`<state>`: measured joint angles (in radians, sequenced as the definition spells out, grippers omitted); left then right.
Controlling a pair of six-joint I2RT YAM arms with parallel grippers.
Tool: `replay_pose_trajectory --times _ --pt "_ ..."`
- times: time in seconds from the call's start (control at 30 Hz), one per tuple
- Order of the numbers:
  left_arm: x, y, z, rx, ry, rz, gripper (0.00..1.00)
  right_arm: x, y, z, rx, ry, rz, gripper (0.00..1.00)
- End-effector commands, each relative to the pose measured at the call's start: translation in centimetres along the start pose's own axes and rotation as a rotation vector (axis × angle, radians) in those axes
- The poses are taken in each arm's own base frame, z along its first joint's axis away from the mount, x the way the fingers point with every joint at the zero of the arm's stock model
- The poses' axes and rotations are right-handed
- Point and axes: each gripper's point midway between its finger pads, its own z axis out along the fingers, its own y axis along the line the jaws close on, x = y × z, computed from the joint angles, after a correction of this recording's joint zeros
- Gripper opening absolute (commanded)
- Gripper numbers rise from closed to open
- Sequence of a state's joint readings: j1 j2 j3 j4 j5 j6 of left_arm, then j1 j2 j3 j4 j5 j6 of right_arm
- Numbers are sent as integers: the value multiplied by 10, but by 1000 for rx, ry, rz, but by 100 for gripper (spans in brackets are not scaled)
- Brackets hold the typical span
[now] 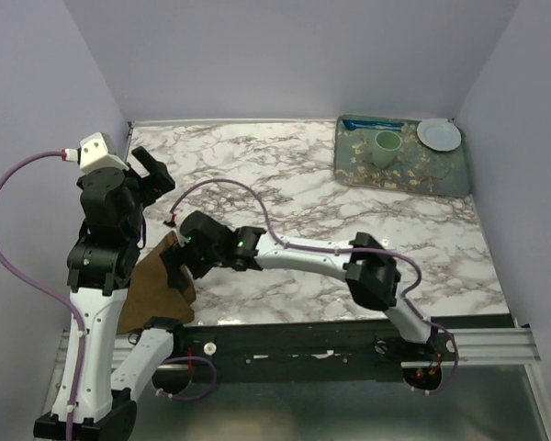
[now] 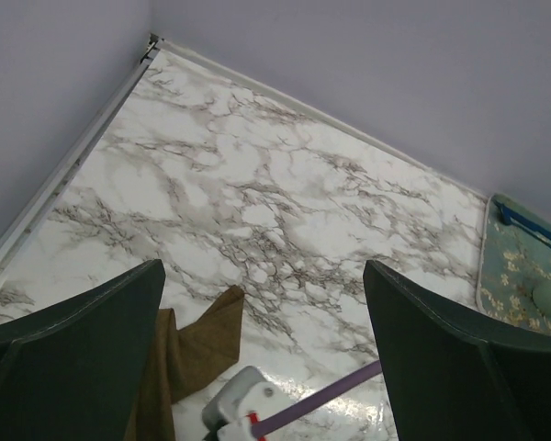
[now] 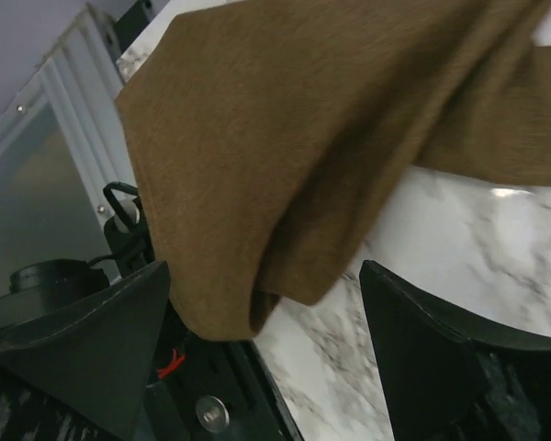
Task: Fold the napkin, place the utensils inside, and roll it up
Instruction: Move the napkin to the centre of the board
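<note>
- Overhead view: the napkin (image 1: 151, 292), a brown cloth, lay bunched at the near-left edge of the table (image 1: 285, 184), diagonally opposite the tray (image 1: 441, 179). The right gripper (image 1: 177, 265) sat over it. The left gripper (image 1: 152, 173) hung raised just beyond the napkin. A blue spoon-like utensil could be picked out on the tray.
- Left wrist view: the fingers were spread wide and held nothing. Bare marble stretched from the napkin's corner to the tray.
- Right wrist view: the jaws gaped wide around a loose fold without pinching it. The cloth looked soft, light and floppy, so a corner or hem seemed the best hold. It overhung the table edge farthest from the tray and might slide off.
</note>
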<state>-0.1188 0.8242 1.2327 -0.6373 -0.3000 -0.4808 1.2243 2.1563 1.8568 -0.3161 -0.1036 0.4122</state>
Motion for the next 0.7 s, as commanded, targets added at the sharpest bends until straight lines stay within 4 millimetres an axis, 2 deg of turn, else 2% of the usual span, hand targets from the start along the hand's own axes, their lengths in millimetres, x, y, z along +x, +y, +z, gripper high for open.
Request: replay_pose_trajectory --times 0.0,0.03,0.07,0.1,0.17,0.2,0.27,0.3,0.33,0.4,0.47,0.5,0.53,0.67 --pt "-4 6 -1 -29 -21 16 99 6 56 26 -201 36 28 85" --pt "-4 6 0 -27 -18 16 99 22 56 39 -215 74 30 83" --pt "-3 5 0 -24 -17 16 99 23 64 41 -237 79 21 81" --pt "-3 5 1 -24 -13 15 99 33 68 45 -248 98 14 74" --pt "0 3 3 -18 0 16 99 45 61 51 -231 127 28 64" --pt "1 2 4 -13 2 14 99 47 53 52 -203 124 29 55" --pt "3 1 6 -7 13 14 99 41 48 47 -185 106 13 45" --pt "7 1 8 -7 23 15 99 41 40 46 -168 106 17 35" --pt "9 0 9 -5 30 13 99 40 36 45 -167 106 18 18" --pt "14 -2 12 5 48 13 99 35 23 40 -175 114 56 1" --pt "18 -6 15 21 68 10 99 35 15 37 -189 122 80 1" --pt "20 -7 16 23 73 6 99 27 9 32 -178 106 85 1" --pt "21 -8 17 27 80 4 99 34 1 31 -154 115 85 1" --pt "26 -11 21 38 99 -5 99 32 -21 16 -45 74 63 1"
